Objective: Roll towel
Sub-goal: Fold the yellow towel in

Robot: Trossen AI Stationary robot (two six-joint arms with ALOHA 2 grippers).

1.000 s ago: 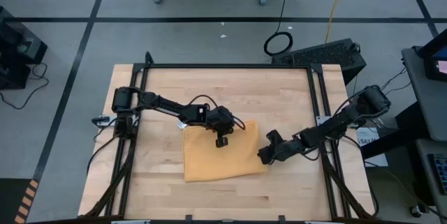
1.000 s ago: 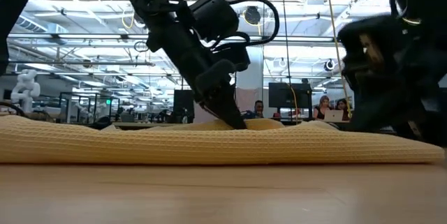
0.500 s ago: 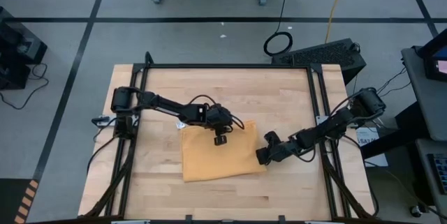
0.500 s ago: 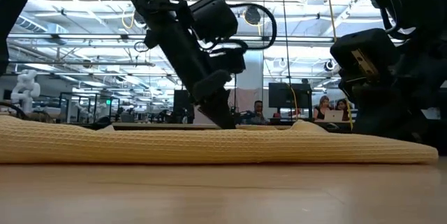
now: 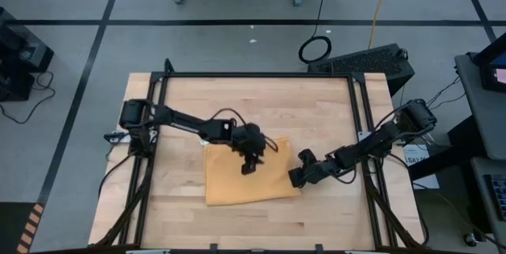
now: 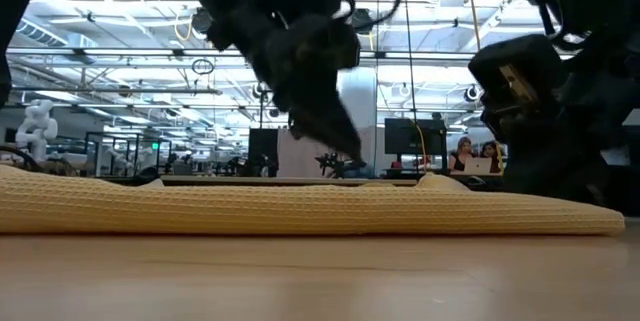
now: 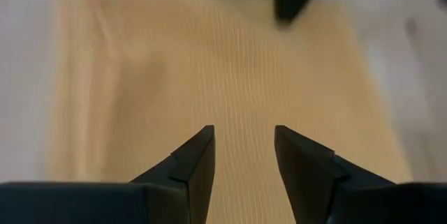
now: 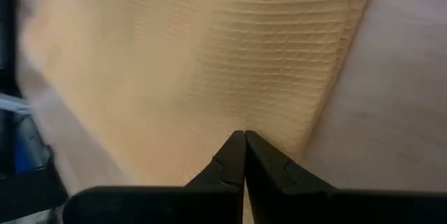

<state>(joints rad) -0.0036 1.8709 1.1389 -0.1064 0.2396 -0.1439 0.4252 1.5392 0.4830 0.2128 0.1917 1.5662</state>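
Directly beneath left gripper (image 5: 249,165) (fingers parted) lies towel (image 5: 237,184).

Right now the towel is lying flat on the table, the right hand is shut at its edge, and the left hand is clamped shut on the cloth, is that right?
Not quite. The left hand is not clamped: the left wrist view shows its fingers apart above the towel, gripping nothing. The rest holds: the towel lies flat on the table, and the right hand is shut at its edge.
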